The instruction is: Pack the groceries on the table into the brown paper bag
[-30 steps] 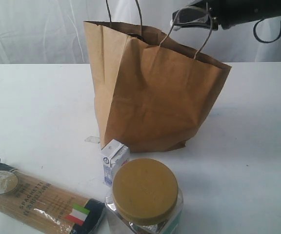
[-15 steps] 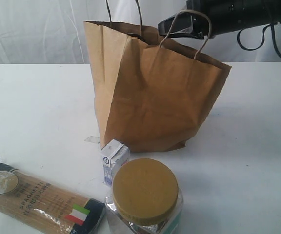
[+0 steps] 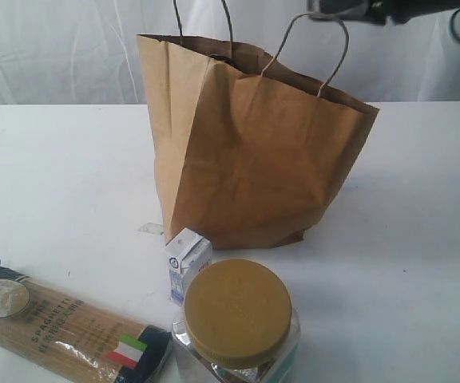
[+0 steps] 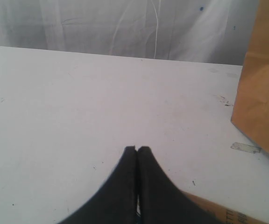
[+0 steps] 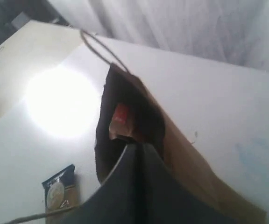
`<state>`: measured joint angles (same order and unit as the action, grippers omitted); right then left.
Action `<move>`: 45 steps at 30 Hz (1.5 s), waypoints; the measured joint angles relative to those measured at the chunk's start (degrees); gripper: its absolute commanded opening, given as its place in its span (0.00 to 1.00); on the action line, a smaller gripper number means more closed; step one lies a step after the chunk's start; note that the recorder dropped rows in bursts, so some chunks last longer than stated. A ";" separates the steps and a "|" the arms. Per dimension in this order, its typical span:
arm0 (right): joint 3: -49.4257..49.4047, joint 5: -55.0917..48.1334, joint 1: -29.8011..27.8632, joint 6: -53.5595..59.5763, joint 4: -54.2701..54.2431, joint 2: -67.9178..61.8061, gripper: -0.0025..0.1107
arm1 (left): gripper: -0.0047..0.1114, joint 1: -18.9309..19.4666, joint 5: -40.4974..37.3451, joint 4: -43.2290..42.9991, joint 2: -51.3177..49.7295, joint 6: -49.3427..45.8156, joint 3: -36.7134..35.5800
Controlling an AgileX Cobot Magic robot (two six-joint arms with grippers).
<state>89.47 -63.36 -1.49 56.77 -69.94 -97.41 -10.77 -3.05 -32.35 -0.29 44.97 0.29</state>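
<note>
One paper bag [image 3: 254, 159] stands on one table [image 3: 422, 239]. The bag has two cord handles, a back handle [image 3: 228, 28] and a front handle [image 3: 333, 68]. Three groceries are outside the bag: one spaghetti pack [image 3: 62, 323], one small carton [image 3: 188, 259] and one jar [image 3: 238, 319] with a single lid. Inside the bag, the right wrist view shows one packet [image 5: 120, 119]; whether others lie beneath it cannot be told. One scrap of tape [image 3: 152, 229] is on the table. There are two grippers: the left gripper [image 4: 137, 149] and the right gripper [image 5: 137, 147].
</note>
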 measured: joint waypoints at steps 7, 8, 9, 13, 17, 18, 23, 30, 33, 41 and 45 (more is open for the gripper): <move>-9.52 9.69 -4.68 -10.90 16.58 20.13 0.02 | 0.04 0.00 0.00 0.00 0.00 0.00 0.00; -12.24 12.14 -4.68 -12.77 19.30 23.46 0.02 | 0.04 0.00 0.00 0.00 0.00 0.00 0.00; -18.44 18.84 -4.73 -17.15 25.16 30.37 0.02 | 0.04 0.00 0.00 0.00 0.00 0.00 0.00; -37.86 33.74 -4.82 -21.76 30.70 50.79 0.02 | 0.04 0.00 0.00 0.00 0.00 0.00 0.00; -54.77 40.00 -4.82 -21.89 33.10 71.50 0.02 | 0.04 0.00 0.00 0.00 0.00 0.00 0.00; -57.24 40.63 -4.82 -22.02 33.59 74.92 0.02 | 0.04 0.00 0.00 0.00 0.00 0.00 0.00; -70.58 50.48 -4.82 -24.28 34.25 83.34 0.02 | 0.04 0.00 0.00 0.00 0.00 0.00 0.00; -82.72 57.22 -4.82 -25.32 34.24 81.13 0.02 | 0.04 0.00 0.00 0.00 0.00 0.00 0.00; -84.04 59.38 -4.82 -26.51 31.23 79.25 0.02 | 0.04 0.00 0.00 0.00 0.00 0.00 0.00; -84.66 60.62 -4.82 -27.25 18.62 78.90 0.02 | 0.04 0.00 0.00 0.00 0.00 0.00 0.00; -84.73 60.19 -4.82 -27.25 18.64 78.90 0.02 | 0.04 0.00 0.00 0.00 0.00 0.00 0.00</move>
<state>4.74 -3.17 -6.31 29.53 -51.30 -18.51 -10.77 -3.05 -32.35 -0.29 44.97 0.29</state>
